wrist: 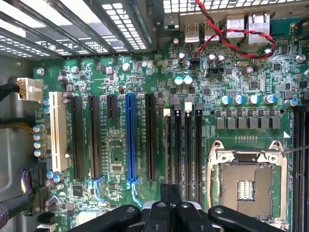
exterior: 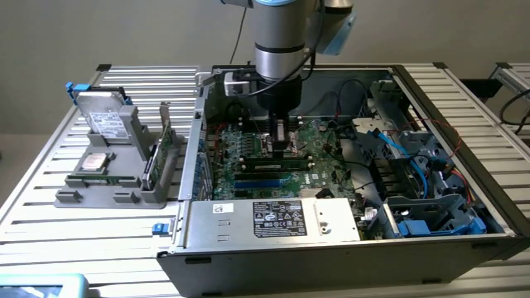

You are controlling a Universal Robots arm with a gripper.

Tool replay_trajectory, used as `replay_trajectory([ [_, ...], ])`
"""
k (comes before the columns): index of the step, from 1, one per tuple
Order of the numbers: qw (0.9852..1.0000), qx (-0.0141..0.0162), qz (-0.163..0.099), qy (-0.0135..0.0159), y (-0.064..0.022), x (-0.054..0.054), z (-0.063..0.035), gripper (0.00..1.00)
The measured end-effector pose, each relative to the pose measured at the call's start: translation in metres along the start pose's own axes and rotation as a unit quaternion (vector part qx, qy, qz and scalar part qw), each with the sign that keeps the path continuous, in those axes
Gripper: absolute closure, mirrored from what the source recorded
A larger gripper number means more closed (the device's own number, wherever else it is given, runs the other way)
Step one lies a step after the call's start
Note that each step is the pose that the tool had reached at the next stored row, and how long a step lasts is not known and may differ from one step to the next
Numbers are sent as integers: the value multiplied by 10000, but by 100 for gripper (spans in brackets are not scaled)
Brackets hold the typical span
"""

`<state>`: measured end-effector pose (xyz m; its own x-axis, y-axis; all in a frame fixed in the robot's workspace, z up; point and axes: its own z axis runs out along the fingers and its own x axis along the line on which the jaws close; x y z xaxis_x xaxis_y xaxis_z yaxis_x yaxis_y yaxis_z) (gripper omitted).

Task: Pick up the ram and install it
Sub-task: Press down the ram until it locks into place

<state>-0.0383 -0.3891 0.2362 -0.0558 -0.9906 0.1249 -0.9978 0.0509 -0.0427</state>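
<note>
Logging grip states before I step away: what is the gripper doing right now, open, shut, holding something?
Gripper: shut, low over the motherboard near the memory slots; it holds nothing.

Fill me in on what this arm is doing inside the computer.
The robot arm's gripper is lowered into the open grey computer case, over the green motherboard near the long black memory slots beside the empty silver processor socket. Its jaws are shut. A long green memory stick lies across the board just below the gripper.
</note>
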Motion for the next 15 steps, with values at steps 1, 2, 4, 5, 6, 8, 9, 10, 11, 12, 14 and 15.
replay_trajectory([
  [1, 10000, -8, 61, 3, 0, 0, 0, 89],
  [2, 9999, -16, 132, 5, 0, -1, 1, 89],
  [4, 9996, -35, 283, 12, 0, 0, 1, 89],
  [5, 9993, -45, 358, 15, 0, 0, 1, 89],
  [6, 9990, -54, 433, 18, 0, -1, 1, 89],
  [8, 9983, -73, 584, 24, 0, -1, 1, 89],
  [9, 9977, -83, 666, 28, 0, -1, 1, 89],
  [10, 9972, -93, 741, 31, 0, 0, 1, 89],
  [11, 9966, -102, 817, 34, 0, 0, 1, 89],
  [12, 9959, -112, 892, 37, 0, -1, 1, 89],
  [14, 9944, -131, 1043, 44, 0, 0, 1, 89],
  [15, 9936, -140, 1119, 47, 0, -1, 1, 89],
])
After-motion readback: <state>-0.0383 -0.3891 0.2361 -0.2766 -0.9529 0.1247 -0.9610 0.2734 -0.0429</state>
